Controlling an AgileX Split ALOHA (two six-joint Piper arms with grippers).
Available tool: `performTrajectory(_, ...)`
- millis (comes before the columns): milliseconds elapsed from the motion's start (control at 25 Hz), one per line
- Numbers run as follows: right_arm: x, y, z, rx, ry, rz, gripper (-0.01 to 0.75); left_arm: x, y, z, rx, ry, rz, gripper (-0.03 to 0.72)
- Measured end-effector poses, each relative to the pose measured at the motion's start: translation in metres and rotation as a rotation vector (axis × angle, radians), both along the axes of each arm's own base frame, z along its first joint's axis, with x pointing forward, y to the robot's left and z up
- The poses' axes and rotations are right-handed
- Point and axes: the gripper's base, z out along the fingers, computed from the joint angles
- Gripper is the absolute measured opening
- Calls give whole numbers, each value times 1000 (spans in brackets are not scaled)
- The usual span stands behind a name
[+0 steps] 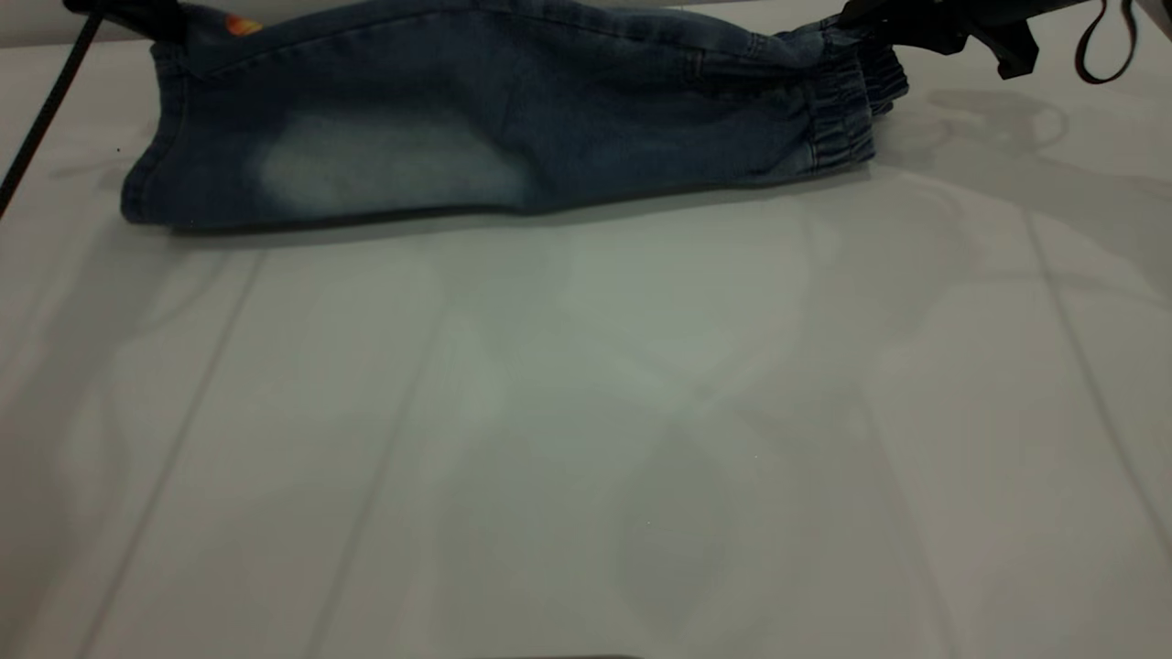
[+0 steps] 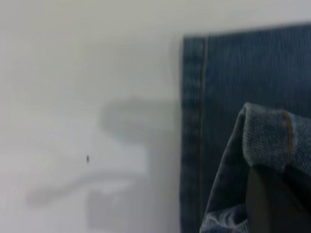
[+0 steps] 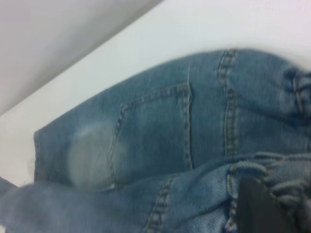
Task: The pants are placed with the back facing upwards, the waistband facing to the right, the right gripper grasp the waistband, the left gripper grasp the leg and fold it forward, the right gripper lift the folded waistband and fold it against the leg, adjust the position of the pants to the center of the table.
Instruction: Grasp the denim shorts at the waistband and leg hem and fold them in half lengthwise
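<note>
The blue denim pants (image 1: 494, 119) lie along the far side of the table (image 1: 586, 412), waistband (image 1: 838, 114) to the right. The near half, which shows a faded patch (image 1: 385, 169), is raised and being folded over the far half. My left gripper (image 1: 146, 16) is at the far left, shut on the hem of the leg (image 2: 265, 141); an orange bit of print (image 1: 240, 25) shows beside it. At the far right my right gripper (image 1: 884, 27) is shut on the gathered waistband (image 3: 286, 177). A back pocket (image 3: 155, 126) shows in the right wrist view.
A black cable (image 1: 41, 119) slants down from the left gripper past the pants' left end. A black strap loop (image 1: 1103, 46) hangs by the right arm. Bare white table stretches from the pants to the near edge.
</note>
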Motion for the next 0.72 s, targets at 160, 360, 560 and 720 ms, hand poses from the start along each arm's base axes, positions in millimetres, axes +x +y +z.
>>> performTrajectory(160,4,-1,-1,-11,-16,-8,45,6,-4,-4,2,-69,-8,22)
performTrajectory(360,7,-3,-1,-53,-42,1,185,10,-15,-17,17,-93,-43,45)
performTrajectory(560,7,-4,-1,-75,-55,7,480,15,-19,-16,110,-168,-137,179)
performTrajectory(720,7,-13,-1,-86,-55,3,652,18,-19,-13,185,-218,-200,349)
